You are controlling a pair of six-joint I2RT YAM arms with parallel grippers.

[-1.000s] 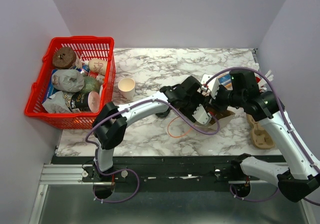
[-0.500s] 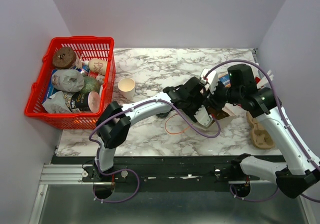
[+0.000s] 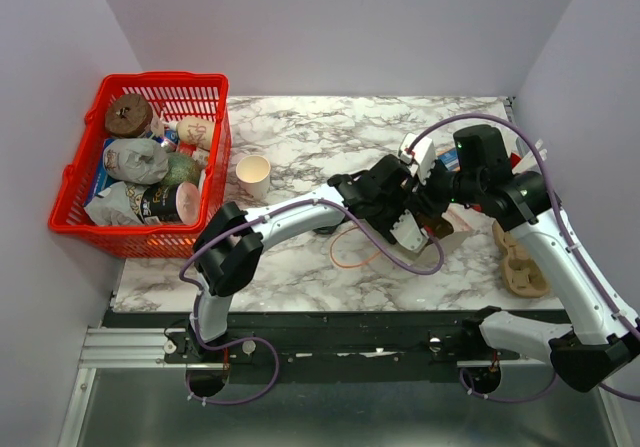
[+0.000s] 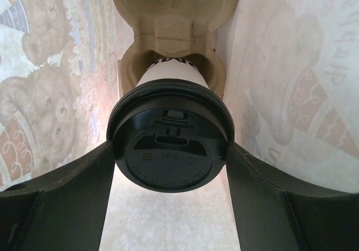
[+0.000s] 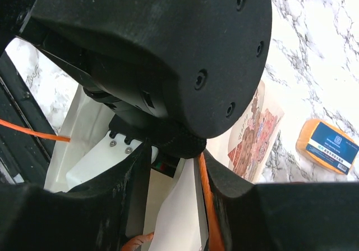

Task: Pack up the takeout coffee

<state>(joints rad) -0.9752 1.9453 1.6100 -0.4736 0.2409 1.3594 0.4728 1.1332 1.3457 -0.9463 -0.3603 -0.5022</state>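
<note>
The takeout coffee [image 4: 168,161], a whitish cup with a round black lid, shows only in the left wrist view. It sits in a well of a moulded cardboard carrier [image 4: 174,32] inside the teddy-bear paper bag [image 4: 291,82]. My left gripper [image 4: 171,150] has a finger against each side of the lid. In the top view the left gripper [image 3: 405,225] reaches into the bag's mouth [image 3: 455,229]. My right gripper [image 5: 171,155] grips the bag's white rim and orange handle [image 5: 205,206], right beside the left wrist [image 5: 168,49]. It also shows in the top view [image 3: 432,202].
A red basket [image 3: 75,182] full of packets stands at the left. A tan paper cup [image 3: 253,172] stands beside it. A second cardboard carrier [image 3: 520,262] lies at the right edge. An orange loop [image 3: 350,257] lies on the marble. An orange packet [image 5: 328,144] lies behind the bag.
My left gripper has hardly moved. My right gripper has shifted slightly back and left with the bag's rim.
</note>
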